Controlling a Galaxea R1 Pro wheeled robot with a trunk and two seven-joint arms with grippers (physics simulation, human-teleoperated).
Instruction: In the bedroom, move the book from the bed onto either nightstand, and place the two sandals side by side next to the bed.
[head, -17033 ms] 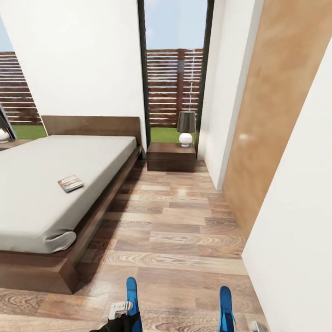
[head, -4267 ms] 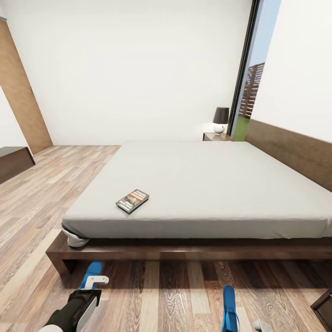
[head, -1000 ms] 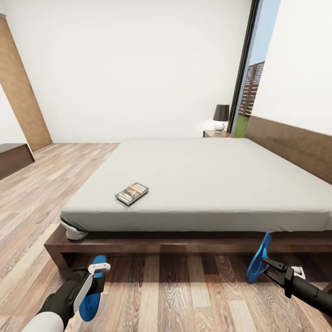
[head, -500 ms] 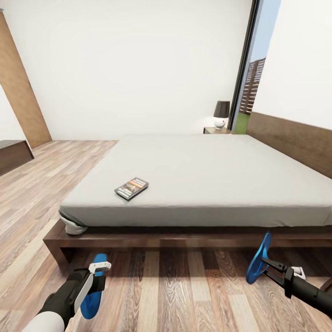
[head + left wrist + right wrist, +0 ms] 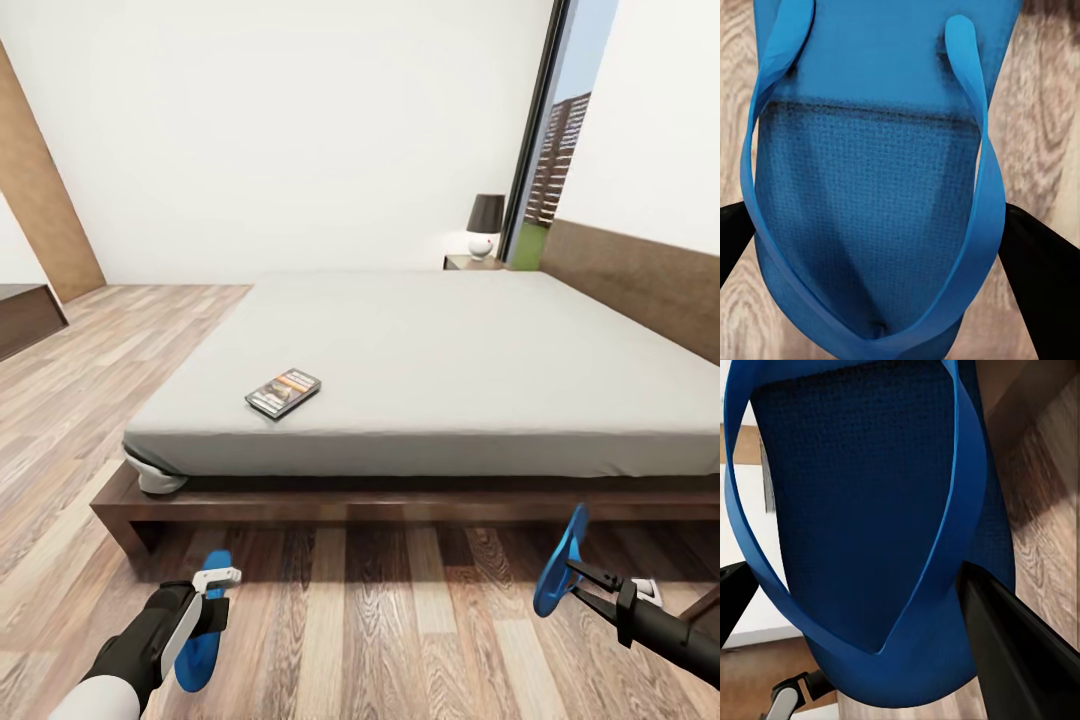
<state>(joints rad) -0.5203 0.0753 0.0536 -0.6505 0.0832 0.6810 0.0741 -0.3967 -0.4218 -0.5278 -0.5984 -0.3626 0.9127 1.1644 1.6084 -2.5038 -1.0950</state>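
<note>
1. I am in the bedroom: white walls, a wood-plank floor (image 5: 400, 620), a tall dark-framed window (image 5: 535, 140) behind the far corner of the bed (image 5: 420, 370), and a low dark bench (image 5: 25, 318) well apart from the bed.
2. The bed is my landmark. The book (image 5: 283, 391) lies flat on its grey mattress, near the corner of the bed closest to my left arm, and it is not yet touched.
3. A nightstand (image 5: 470, 263) stands just beside the far side of the bed, with a small lamp (image 5: 485, 225) on top.
4. The left gripper (image 5: 215, 585) holds the first blue sandal (image 5: 200, 625) by its edge, low over the floor in front of the bed frame; in the left wrist view the black fingers (image 5: 1039, 277) press on both sides of the sole.
5. The right gripper (image 5: 585, 585) holds the second blue sandal (image 5: 558, 562) tilted up on its edge, in front of the bed frame; its fingers (image 5: 1012, 652) are closed on the sole.
6. I judge that the sandal step is in hand: both are carried, none is placed.
7. The next move needs the right sandal turned flat, and then both lowered to the floor beside the bed, parallel and near each other, before I release them.
</note>
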